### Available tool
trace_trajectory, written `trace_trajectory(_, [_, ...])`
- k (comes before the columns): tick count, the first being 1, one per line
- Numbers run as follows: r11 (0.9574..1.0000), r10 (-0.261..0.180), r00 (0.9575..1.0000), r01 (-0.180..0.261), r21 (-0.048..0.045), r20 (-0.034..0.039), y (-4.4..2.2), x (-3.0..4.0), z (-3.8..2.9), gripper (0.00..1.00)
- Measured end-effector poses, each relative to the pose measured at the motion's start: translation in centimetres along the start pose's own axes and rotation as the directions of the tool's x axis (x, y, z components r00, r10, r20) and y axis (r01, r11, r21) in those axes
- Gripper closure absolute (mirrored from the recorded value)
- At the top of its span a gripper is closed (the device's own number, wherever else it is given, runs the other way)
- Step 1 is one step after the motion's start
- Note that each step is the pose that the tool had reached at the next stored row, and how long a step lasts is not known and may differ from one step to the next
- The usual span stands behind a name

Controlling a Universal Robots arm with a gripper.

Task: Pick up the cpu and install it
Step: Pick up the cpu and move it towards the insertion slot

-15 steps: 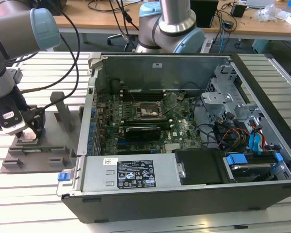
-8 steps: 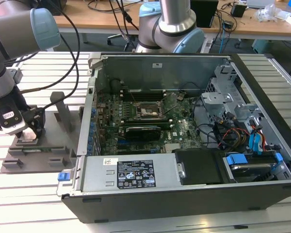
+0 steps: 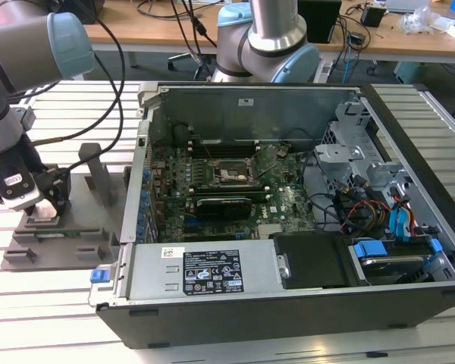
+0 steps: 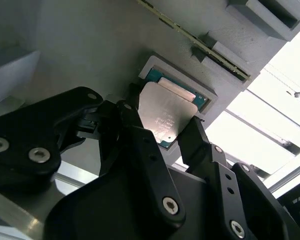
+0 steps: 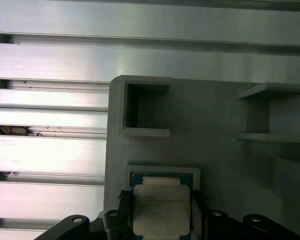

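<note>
Over the tray (image 5: pixel 215 115) — hand (image 4: pixel 162 124) grips cpu (image 4: pixel 166 111) (silver-topped)

The holder tray (image 3: pixel 53 246) lies on the table (image 3: pixel 61 322), to the exterior view's left of the computer case (image 3: pixel 288 307). The cpu (image 4: pixel 166 110) sits in the tray's recess, with the gripper (image 4: pixel 162 122) directly over it.

We are in a robotics lab or electronics workshop. An opened desktop computer case (image 3: pixel 288 227) lies on a ribbed aluminium counter (image 3: pixel 53 303), its motherboard (image 3: pixel 227 189) bare. At twelve o'clock in the exterior view, a robot arm's base (image 3: pixel 269 45) stands before a wooden counter (image 3: pixel 409 42) strewn with black cables (image 3: pixel 183 30) and small devices.
</note>
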State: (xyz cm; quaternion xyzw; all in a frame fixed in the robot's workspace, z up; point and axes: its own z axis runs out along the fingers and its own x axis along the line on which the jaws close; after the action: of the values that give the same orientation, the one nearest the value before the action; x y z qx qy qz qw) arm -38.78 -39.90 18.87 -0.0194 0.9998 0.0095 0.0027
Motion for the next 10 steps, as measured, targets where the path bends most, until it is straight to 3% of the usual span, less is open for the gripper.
trace_trajectory(10, [1.0000,0.000,1.0000,0.000,0.0000,0.0000,0.01,0.00,-0.71,0.45])
